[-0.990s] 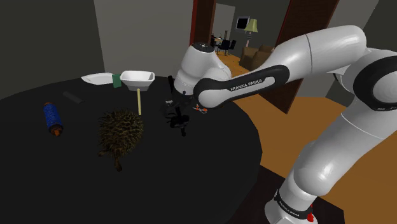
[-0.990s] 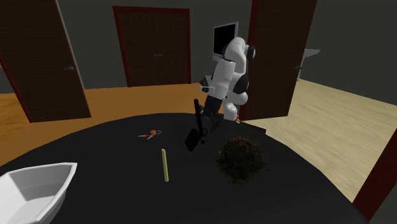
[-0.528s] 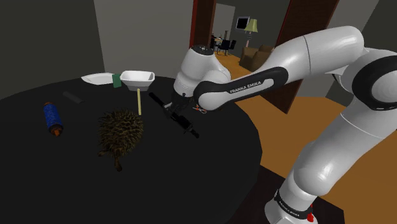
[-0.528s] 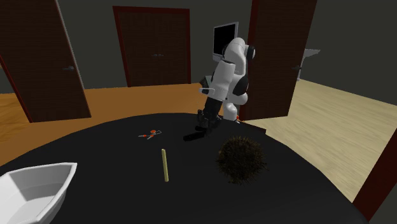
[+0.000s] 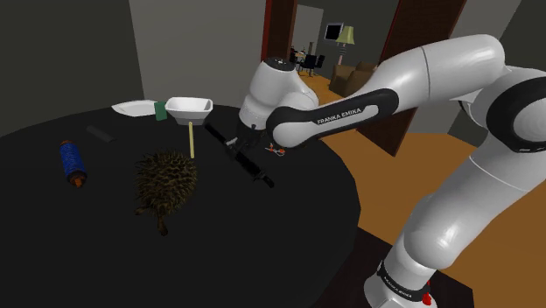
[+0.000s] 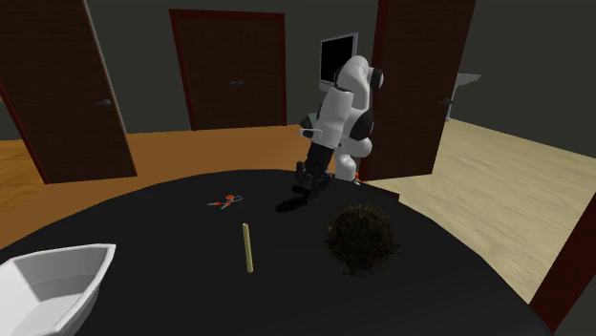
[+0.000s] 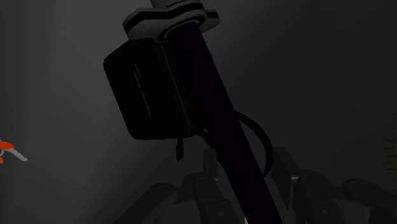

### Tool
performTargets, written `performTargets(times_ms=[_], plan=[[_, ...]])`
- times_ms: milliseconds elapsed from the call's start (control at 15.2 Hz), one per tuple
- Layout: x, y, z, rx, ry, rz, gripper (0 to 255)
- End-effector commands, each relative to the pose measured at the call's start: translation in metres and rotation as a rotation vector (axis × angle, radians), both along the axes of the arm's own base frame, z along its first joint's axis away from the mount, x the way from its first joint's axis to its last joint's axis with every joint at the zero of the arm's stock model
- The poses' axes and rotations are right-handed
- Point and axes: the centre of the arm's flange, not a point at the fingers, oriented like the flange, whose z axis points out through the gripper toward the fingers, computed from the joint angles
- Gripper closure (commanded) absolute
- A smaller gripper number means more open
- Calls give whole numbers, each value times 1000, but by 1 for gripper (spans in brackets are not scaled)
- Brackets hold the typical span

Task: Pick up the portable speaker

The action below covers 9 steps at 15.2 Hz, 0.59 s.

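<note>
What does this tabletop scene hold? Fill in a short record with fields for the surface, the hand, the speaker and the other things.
surface: round black table
hand: black hand, above the table
speaker: black portable speaker, long and slanted, at the hand
lifted: cannot tell
near the hand: spiky brown ball on the shoulder view's left; keys with orange heads
far edge: white bowl, white plate, yellow stick lying below the bowl
shoulder view's left: blue cylinder with an orange end, lying down
</note>
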Motion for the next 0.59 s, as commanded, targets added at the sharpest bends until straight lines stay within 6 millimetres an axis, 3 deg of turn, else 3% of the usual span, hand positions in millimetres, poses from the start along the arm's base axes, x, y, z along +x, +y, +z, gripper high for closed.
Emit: performTargets(times_ms=[0,528], plan=[[0,0,10,0,1,0,255],[0,0,52,0,1,0,255]])
